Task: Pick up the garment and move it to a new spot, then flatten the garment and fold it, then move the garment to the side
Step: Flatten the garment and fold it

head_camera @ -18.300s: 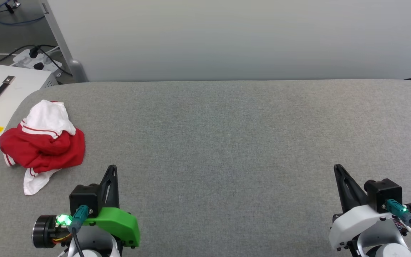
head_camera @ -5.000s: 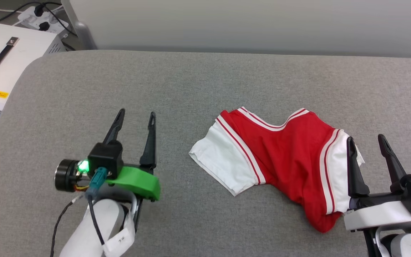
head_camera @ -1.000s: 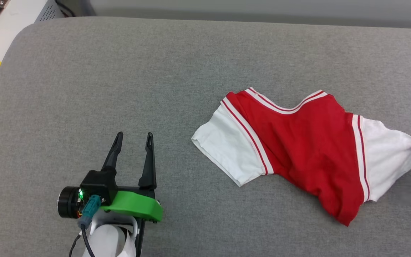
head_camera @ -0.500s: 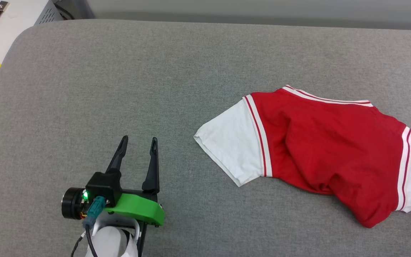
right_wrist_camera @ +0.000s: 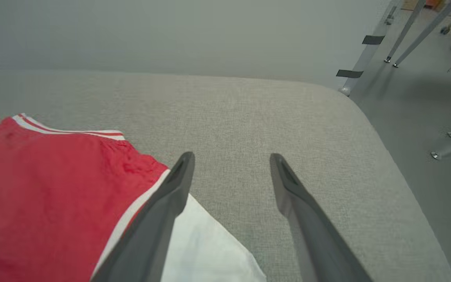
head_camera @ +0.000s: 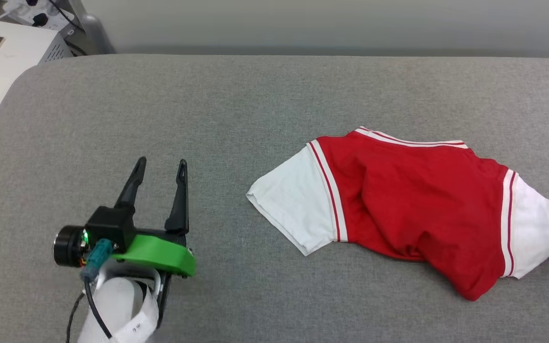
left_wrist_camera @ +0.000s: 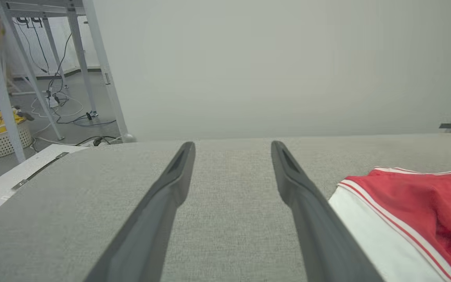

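Garment laid half-spread for flattening | left gripper held wide, empty | right gripper spread empty at its edge

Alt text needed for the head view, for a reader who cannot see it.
A red garment with white sleeves lies rumpled on the right of a grey table. The left claw, open, is at lower left, apart from it.

Head camera high up, looking down on the grey bench, left wrist camera low, looking far along its fingers, right wrist camera the same, all share the garment
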